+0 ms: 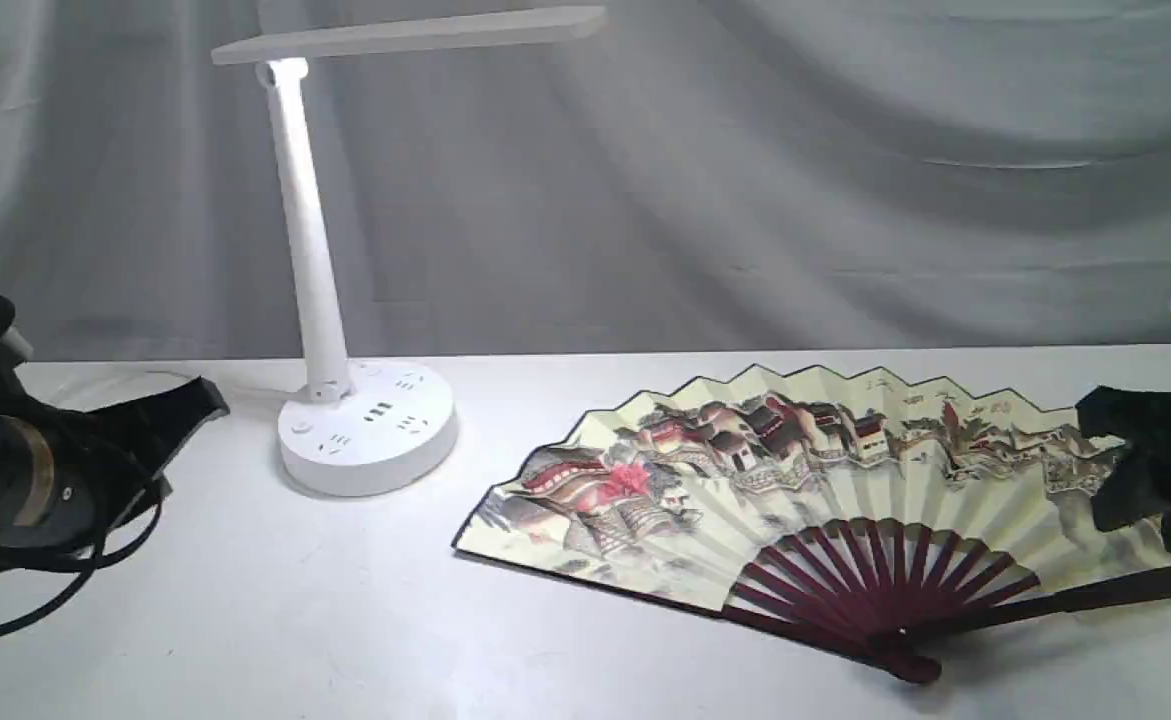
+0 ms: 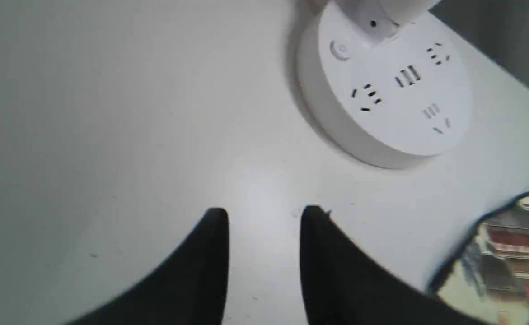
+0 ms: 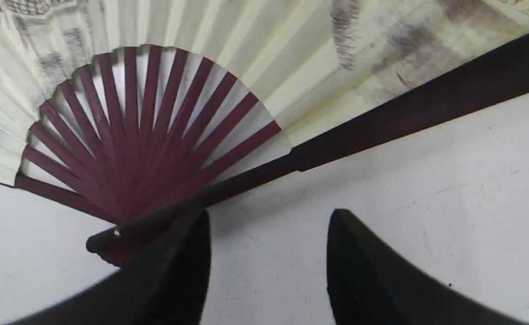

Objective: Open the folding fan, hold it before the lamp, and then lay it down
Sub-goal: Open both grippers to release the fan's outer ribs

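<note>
Nearest, at the left edge: black left claw (image 2: 265,212), fingers parted by a modest gap, holding nothing, poised above the bare white desk (image 1: 345,620) near the lamp's round base. Behind it, white lamp (image 1: 365,430) standing upright, with a slim post, a flat bar head overhead, and sockets and buttons on the base. To the right, folding fan (image 1: 795,470) lying flat on the desk, fully spread, clear of the lamp; cream pleated leaf painted with buildings and red accents, dark maroon ribs meeting at a pivot toward the front. At the right edge, black right claw (image 3: 269,215), fingers partly open, empty, just beside the fan's outer rib near the pivot. Grey draped cloth (image 1: 845,150) behind.
</note>
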Controlling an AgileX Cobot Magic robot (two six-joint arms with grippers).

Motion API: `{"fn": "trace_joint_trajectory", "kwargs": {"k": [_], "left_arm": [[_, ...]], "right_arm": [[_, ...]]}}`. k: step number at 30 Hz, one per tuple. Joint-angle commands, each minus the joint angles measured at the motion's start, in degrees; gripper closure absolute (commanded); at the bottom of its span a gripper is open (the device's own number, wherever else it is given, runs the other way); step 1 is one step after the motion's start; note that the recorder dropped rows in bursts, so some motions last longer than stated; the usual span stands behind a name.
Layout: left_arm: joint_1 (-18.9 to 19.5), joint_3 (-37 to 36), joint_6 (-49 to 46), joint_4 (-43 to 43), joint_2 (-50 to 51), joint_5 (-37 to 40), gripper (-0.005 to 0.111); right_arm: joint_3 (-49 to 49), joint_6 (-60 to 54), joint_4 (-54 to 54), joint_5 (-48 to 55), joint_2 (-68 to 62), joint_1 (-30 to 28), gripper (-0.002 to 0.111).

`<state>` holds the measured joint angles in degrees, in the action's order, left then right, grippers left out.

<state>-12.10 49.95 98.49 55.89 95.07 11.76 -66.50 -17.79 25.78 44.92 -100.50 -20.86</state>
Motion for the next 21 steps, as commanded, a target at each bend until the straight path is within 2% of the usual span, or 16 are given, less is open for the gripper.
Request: {"fn": "trace_joint_trajectory", "kwargs": {"k": [1, 5, 9, 12, 17, 21], "left_arm": [[0.13, 0.83, -9.22, -1.76, -1.09, 5.48, 0.091], [0.13, 2.61, -22.52, -12.54, -1.73, 13.15, 0.106], [0.13, 6.28, -44.98, -30.62, -1.71, 21.42, 0.107], [0.13, 8.91, -58.63, -38.50, -1.71, 27.71, 0.107], [0.13, 11.69, -70.53, -44.59, -1.71, 33.72, 0.107], [0.13, 13.62, -76.51, -45.20, -1.71, 36.07, 0.107]], "right_arm": [[-0.79, 1.81, -4.64, -0.80, 0.71, 2.64, 0.067], [-0.94, 3.21, -7.49, -1.78, 0.71, 5.11, 0.067], [-0.94, 7.22, -12.43, -1.91, 0.71, 6.68, 0.069], [-0.94, 10.37, -15.56, -1.17, 0.71, 7.20, 0.070], [-0.94, 10.74, -16.64, -0.28, 0.71, 7.74, 0.072], [-0.94, 10.42, -16.64, 0.54, 0.71, 7.74, 0.084]]}}
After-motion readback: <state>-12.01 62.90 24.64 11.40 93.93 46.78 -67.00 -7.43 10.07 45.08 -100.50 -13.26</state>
